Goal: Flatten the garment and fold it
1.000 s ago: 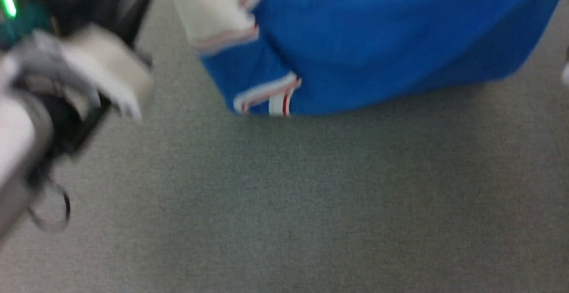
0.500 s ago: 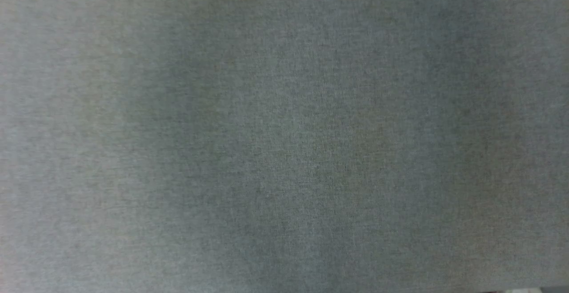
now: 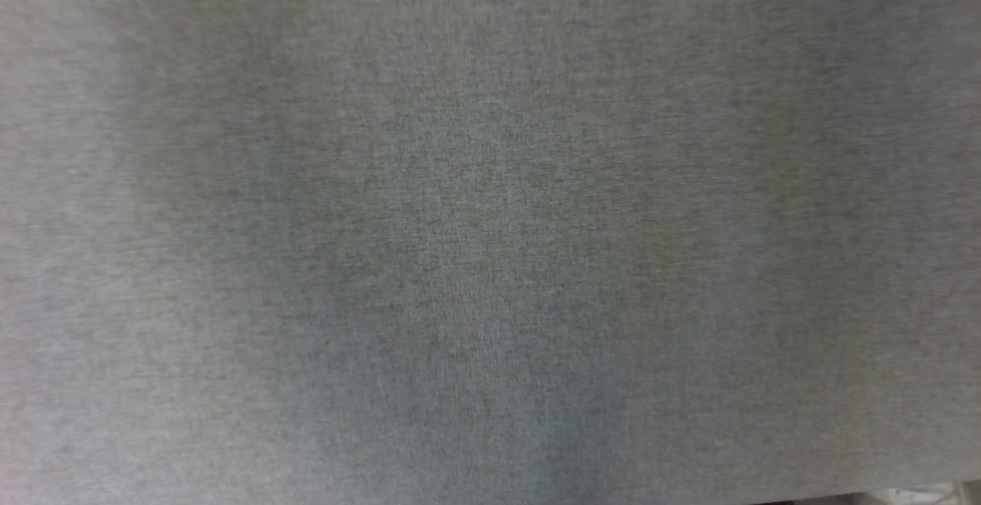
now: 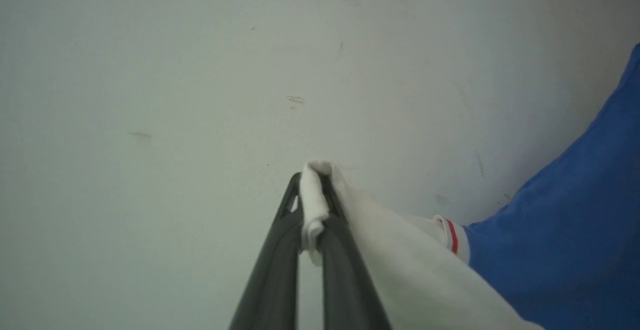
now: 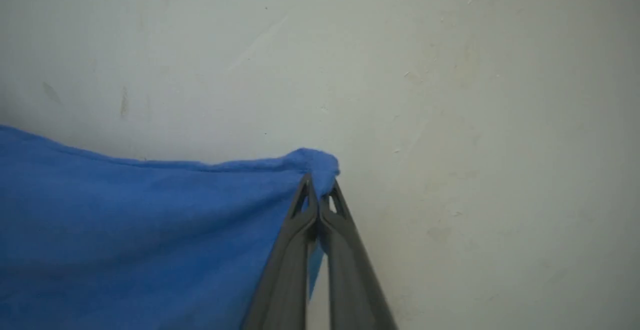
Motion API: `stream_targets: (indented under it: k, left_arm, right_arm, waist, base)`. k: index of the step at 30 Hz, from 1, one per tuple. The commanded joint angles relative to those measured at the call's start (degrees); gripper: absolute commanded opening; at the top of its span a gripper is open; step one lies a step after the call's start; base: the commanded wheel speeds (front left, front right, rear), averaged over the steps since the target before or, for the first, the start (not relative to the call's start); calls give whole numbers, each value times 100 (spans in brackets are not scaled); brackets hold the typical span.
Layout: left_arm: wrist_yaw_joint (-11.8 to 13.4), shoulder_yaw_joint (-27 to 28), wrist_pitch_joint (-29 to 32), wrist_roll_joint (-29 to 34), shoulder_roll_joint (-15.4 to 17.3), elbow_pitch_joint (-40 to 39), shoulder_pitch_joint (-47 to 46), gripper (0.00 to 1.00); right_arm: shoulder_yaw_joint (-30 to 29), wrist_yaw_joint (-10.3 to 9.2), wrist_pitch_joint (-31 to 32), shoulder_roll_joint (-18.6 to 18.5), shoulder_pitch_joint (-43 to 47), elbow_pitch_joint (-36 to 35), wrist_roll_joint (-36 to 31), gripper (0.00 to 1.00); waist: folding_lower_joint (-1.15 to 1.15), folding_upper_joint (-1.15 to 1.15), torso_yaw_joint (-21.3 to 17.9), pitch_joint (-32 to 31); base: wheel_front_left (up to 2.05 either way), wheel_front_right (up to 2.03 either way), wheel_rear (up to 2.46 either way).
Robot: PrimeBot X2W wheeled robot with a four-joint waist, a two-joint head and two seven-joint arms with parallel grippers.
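Pinching the garment [image 4: 575, 250] up between both hands: left hand [image 4: 312, 190] clamps the white sleeve, right hand [image 5: 320, 190] a blue edge. Hands just swung it out of the head camera's view, leaving plain grey surface [image 3: 490, 229], so probably mid shake-out.

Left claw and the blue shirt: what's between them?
No gap: in the left wrist view, the left claw is clamped straight onto the shirt, at its white sleeve.

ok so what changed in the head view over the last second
The arms swung the shirt out of the head view, leaving plain grey surface: the shirt moved. The view barely changed in the last half second. The left gripper is shut on the white sleeve, the right gripper on the blue edge.
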Motion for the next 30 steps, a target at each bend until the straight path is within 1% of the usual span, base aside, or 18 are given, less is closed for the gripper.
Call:
stream_targets:
  k: [1,4,7,9,11,13,15,16,18,20,22,25,27,30]
  left_arm:
    - [-197,-30,-67,-178,-54,76,190,0]
    - [-457,-99,-124,-496,-70,82,468,0]
    - [-621,-335,-85,-806,-5,-143,834,0]
    - [-661,-509,-15,-1059,101,-438,1116,0]
    - [-675,-601,72,-1402,251,-847,1428,0]
    - [-679,-633,172,-1766,423,-1341,1784,0]
    - [-675,-699,252,-1986,648,-1867,2213,0]
    - [-620,-694,243,-2124,723,-2114,2484,0]
    - [-424,-725,246,-2292,921,-2633,3053,0]
    - [-138,-778,180,-2376,1109,-3096,3663,0]
    - [169,-866,84,-2445,1284,-3472,4324,0]
    - [633,-1073,-104,-2417,1504,-3843,5264,0]
    - [902,-1249,-199,-2410,1615,-3953,5854,0]
    - [1257,-1413,-385,-2688,1617,-4068,6714,0]
  right_arm:
    - [161,-6,-97,-132,-42,54,156,0]
    - [527,-6,-266,-382,105,36,453,0]
    - [1016,-6,-397,-716,382,-158,893,0]
    - [1286,-6,-442,-955,652,-426,1278,0]
    - [1433,-6,-452,-1215,988,-820,1711,0]
    - [1459,-6,-436,-1526,1389,-1271,2098,0]
    - [1389,-6,-457,-1794,1926,-1731,2400,0]
    - [1318,-6,-468,-1902,2230,-1923,2523,0]
    - [1105,-6,-489,-2069,2878,-2280,2736,0]
    - [867,-6,-507,-2140,3588,-2586,2865,0]
    - [616,-6,-503,-2118,4336,-2818,2948,0]
    - [225,-6,-529,-1971,5422,-3093,2908,0]
    - [0,-6,-527,-1768,6094,-3220,2870,0]
    - [-261,-6,-534,-1403,6980,-3320,2759,0]
  waist:
    - [-1,0,-5,418]
    - [-1,0,18,480]
    - [-1,0,67,445]
    - [-1,0,90,393]
    - [-1,0,112,346]
    - [-1,0,163,303]
    - [-1,0,204,200]
    - [-1,0,228,114]
    - [-1,0,266,-38]
    - [-1,0,294,-220]
    - [-1,0,315,-421]
    - [-1,0,361,-722]
    - [-1,0,367,-907]
    - [-1,0,361,-1188]
  base:
    - [0,0,0]
    - [0,0,0]
    - [0,0,0]
    - [0,0,0]
    - [0,0,0]
    - [0,0,0]
    - [0,0,0]
    - [0,0,0]
    - [0,0,0]
    - [0,0,0]
    - [0,0,0]
    - [0,0,0]
    - [0,0,0]
    - [0,0,0]
